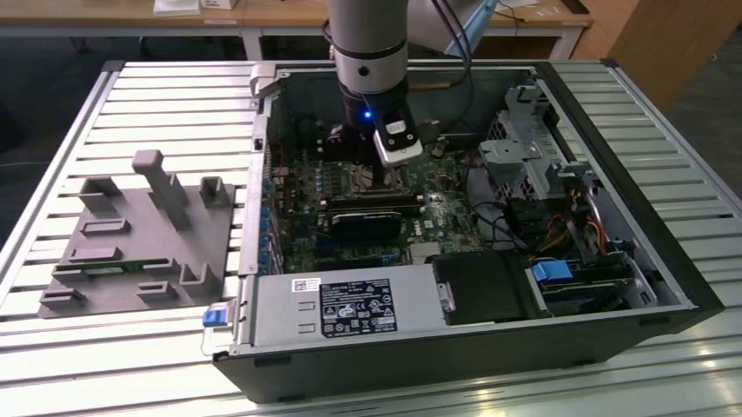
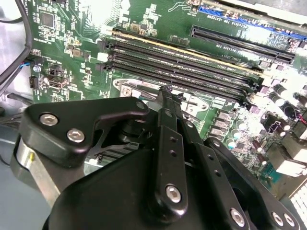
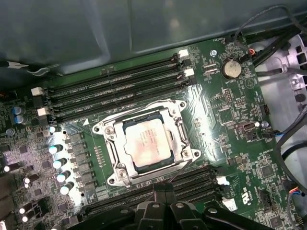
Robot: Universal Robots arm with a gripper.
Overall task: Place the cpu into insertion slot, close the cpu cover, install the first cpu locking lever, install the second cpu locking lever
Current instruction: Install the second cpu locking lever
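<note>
Open computer case on slatted table: gripper, closed and empty, is hovering beside cpu seated under closed cpu cover; levers seemingly pending, needing fine alignment.

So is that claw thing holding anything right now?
No. The gripper hangs beside the socket; the cpu already sits under the cover.

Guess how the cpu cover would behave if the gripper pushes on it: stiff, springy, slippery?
The cpu cover is a thin metal frame lying over the cpu, so it probably flexes slightly under a push. Its shiny surface looks slippery. The gripper sits just beside the frame's edge.
</note>
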